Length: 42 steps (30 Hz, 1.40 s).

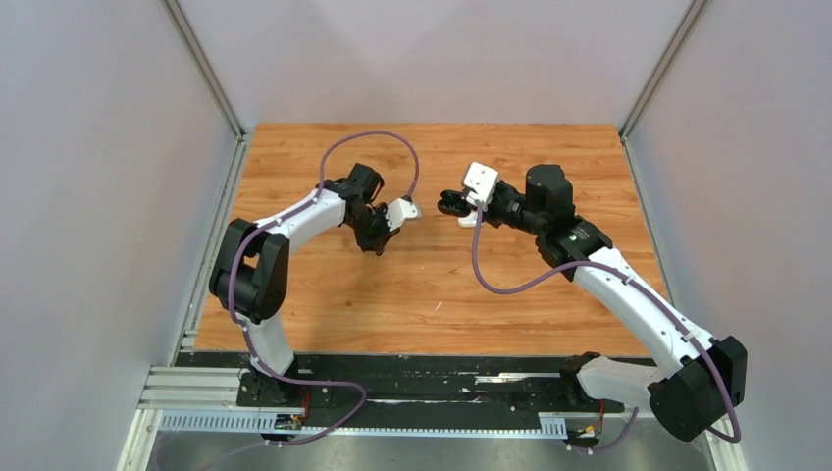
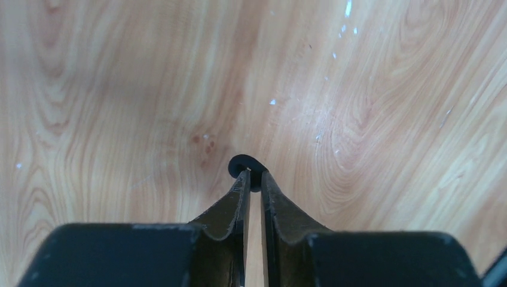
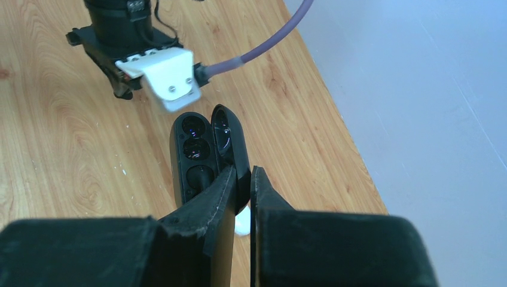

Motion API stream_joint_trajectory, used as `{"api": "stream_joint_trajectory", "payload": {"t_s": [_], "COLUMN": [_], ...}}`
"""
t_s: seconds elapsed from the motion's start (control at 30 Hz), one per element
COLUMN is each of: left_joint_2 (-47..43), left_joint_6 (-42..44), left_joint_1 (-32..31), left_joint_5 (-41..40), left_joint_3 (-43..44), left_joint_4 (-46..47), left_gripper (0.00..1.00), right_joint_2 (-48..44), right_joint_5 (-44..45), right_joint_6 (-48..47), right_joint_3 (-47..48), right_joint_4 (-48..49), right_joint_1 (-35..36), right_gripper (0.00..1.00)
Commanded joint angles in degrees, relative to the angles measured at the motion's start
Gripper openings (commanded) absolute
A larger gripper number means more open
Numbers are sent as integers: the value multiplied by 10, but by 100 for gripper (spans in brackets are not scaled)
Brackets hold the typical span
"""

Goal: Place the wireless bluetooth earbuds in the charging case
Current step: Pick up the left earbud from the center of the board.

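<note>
A small black earbud (image 2: 240, 162) sits pinched at the tips of my left gripper (image 2: 254, 175), low over the wooden table (image 2: 119, 89). In the top view the left gripper (image 1: 378, 240) points down at mid-table. My right gripper (image 3: 244, 173) is shut on the black charging case (image 3: 191, 155), which it holds off the table. The case's lid (image 3: 226, 134) stands open and its sockets face the camera. From above, the right gripper (image 1: 449, 203) and the case (image 1: 453, 201) hang a short way right of the left wrist.
A small white object (image 3: 242, 222) lies on the table under the right fingers, also seen from above (image 1: 469, 220). The left arm's wrist (image 3: 125, 36) with its white camera mount (image 3: 164, 75) is just beyond the case. Grey walls (image 1: 746, 147) enclose the table.
</note>
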Motion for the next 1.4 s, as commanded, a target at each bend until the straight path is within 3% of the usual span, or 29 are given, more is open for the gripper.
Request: {"api": "stream_joint_trajectory", "payload": {"t_s": [0.0, 0.13, 0.27, 0.4, 0.47, 0.53, 0.63, 0.9, 1.13, 1.37], "left_joint_2": [-20, -24, -16, -10, 1, 21, 65, 123, 139, 160], "left_joint_6": [-221, -359, -427, -446, -411, -339, -134, 411, 612, 745], "left_joint_1": [-2, -3, -10, -11, -10, -10, -9, 10, -1, -7], "left_joint_5": [-10, -16, -41, -45, -43, -24, 22, 92, 120, 88], "left_joint_3": [75, 59, 29, 38, 66, 109, 197, 243, 249, 258], "left_joint_4": [-50, -35, -19, -4, -12, -37, -143, -332, -393, -415], "left_gripper": [6, 6, 6, 13, 19, 26, 35, 40, 44, 42], "right_joint_2": [-19, -20, -26, -33, -35, -39, -43, -57, -60, -57], "right_joint_5": [-6, -6, -4, 3, 4, 6, 11, 19, 25, 26], "right_joint_6": [23, 35, 39, 41, 41, 39, 35, 34, 46, 63], "right_joint_3": [-2, -7, -11, -13, -14, -16, -17, 18, 29, 30], "right_joint_4": [31, 39, 40, 35, 30, 26, 19, -15, -37, -44], "right_joint_1": [-3, -5, -7, -10, -11, -12, -15, -36, -45, -45], "right_gripper": [0, 0, 0, 0, 0, 0, 0, 0, 0, 0]}}
